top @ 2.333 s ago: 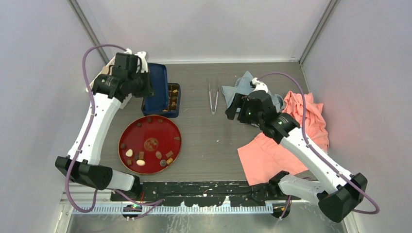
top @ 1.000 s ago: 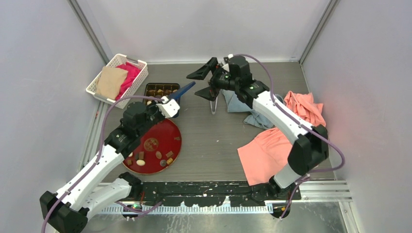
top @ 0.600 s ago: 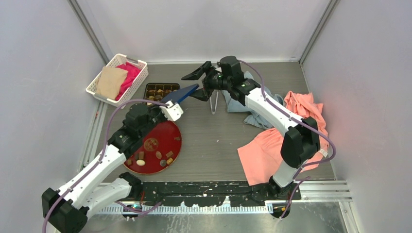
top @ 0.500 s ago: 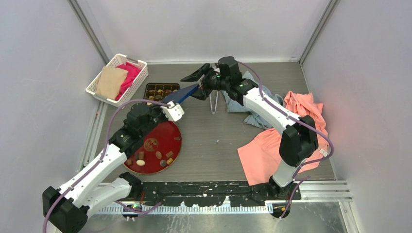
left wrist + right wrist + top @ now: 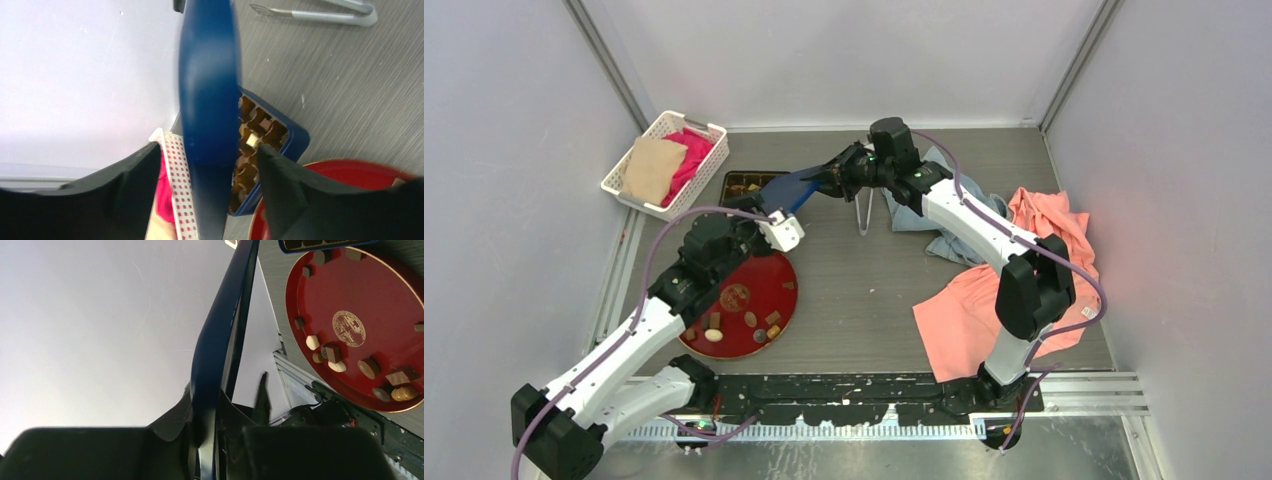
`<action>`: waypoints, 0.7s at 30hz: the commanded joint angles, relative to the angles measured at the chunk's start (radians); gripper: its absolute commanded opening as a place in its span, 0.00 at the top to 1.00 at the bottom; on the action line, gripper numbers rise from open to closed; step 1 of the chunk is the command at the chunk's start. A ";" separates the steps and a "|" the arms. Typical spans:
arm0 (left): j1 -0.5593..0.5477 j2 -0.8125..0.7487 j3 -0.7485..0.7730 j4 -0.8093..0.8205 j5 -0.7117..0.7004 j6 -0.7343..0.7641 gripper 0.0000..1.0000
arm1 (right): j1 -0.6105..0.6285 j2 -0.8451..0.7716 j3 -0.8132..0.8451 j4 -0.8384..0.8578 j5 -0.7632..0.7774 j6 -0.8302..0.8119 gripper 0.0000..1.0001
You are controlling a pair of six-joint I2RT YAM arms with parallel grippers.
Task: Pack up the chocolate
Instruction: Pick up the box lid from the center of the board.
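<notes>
Most chocolate [image 5: 714, 335] pieces lie on the red plate [image 5: 764, 275] on the desk [image 5: 864, 290], and some sit in the blue box [image 5: 280, 145] behind it. The right end effector [image 5: 207, 415] is clamped on the blue lid [image 5: 210, 100]. The left end effector [image 5: 207, 150] has its fingers apart around this lid.

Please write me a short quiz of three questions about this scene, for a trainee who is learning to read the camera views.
1. True or false: the right hand is shut on the blue lid.
2. Where do the loose chocolates lie? A) on the red plate B) on the blue cloth C) on the pink cloth
3. Fill in: the compartment box stands beside the white ___.
Key: 1 true; 2 A; 3 basket.
</notes>
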 commanded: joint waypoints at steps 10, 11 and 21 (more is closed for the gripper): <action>-0.004 -0.119 0.129 -0.301 0.103 -0.264 0.00 | -0.036 -0.023 0.125 -0.005 0.104 -0.283 0.99; -0.005 -0.127 0.145 -0.343 0.102 -0.302 0.00 | -0.037 -0.023 0.140 -0.025 0.118 -0.312 0.99; 0.008 -0.119 0.269 -0.535 -0.259 -0.697 0.00 | -0.051 0.060 0.193 0.060 0.066 -0.541 0.99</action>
